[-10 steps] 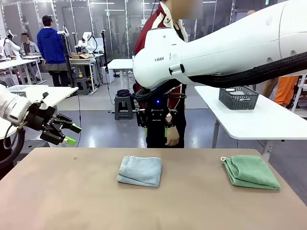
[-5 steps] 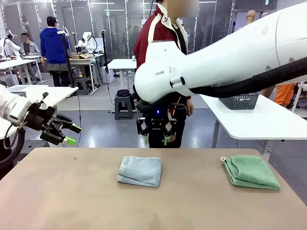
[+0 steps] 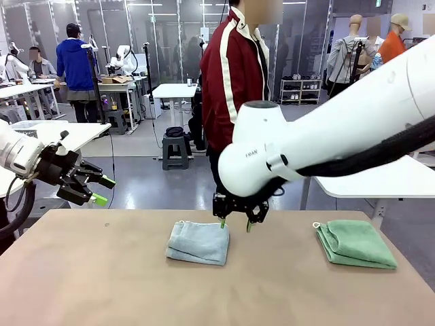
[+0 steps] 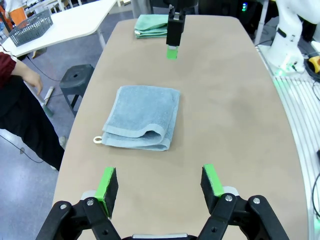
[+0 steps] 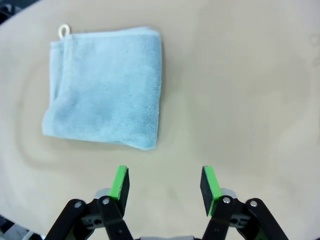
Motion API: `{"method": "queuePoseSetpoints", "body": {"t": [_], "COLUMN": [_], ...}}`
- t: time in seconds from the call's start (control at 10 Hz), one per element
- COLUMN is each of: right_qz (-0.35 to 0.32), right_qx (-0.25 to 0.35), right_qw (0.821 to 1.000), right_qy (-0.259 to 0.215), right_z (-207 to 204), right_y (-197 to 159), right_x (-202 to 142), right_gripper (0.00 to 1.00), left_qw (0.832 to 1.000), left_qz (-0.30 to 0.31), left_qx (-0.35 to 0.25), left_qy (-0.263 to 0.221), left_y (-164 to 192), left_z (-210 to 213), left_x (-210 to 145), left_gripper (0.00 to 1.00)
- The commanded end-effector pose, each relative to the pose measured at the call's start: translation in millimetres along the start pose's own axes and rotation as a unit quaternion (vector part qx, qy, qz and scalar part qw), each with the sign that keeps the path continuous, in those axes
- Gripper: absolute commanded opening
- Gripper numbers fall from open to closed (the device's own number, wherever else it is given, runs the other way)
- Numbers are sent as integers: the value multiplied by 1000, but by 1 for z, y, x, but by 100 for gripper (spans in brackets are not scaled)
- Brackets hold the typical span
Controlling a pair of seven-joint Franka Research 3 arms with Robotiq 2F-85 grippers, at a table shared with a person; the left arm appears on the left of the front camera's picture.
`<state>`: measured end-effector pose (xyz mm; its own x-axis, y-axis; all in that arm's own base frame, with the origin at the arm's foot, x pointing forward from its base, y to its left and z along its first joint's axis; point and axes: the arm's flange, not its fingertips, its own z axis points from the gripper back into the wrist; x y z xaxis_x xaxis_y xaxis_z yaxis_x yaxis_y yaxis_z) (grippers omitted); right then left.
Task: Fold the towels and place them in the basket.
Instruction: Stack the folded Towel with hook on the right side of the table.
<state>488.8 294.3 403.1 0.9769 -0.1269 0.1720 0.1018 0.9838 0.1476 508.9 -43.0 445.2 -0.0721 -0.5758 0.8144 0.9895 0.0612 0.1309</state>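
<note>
Where grey floor meets the tan table (image 3: pixel 102 285): both end effectors, left (image 4: pixel 160 185) and right (image 5: pixel 164 184), agape, empty.

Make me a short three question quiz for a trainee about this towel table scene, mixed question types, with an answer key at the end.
1. True or false: the folded light blue terry towel lies on the tan table.
2. Which hand hangs near that towel's far right corner: A left hand, B right hand?
3. Fill in: the folded mint green terry towel lies toward the robot's ____ side.

Key: 1 true. 2 B. 3 right.
</note>
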Motion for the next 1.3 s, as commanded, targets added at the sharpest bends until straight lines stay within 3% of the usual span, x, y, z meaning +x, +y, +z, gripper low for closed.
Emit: {"method": "queuePoseSetpoints", "body": {"t": [0.0,0.4,1.2], "right_qz": [-11,-47,-75], "right_qx": [32,74,124], "right_qw": [998,993,989], "right_qy": [-48,-73,-25], "right_z": [-17,-56,-102], "right_y": [-15,-35,-25], "right_x": [-18,2,47], "right_gripper": [73,73,73], "left_qw": [1000,1000,1000], "left_qz": [1,1,1], "left_qx": [2,2,2], "left_qy": [-2,-2,-2], "left_y": [0,0,0], "left_z": [0,0,0], "left_x": [0,0,0], "left_gripper": [85,85,85]}}
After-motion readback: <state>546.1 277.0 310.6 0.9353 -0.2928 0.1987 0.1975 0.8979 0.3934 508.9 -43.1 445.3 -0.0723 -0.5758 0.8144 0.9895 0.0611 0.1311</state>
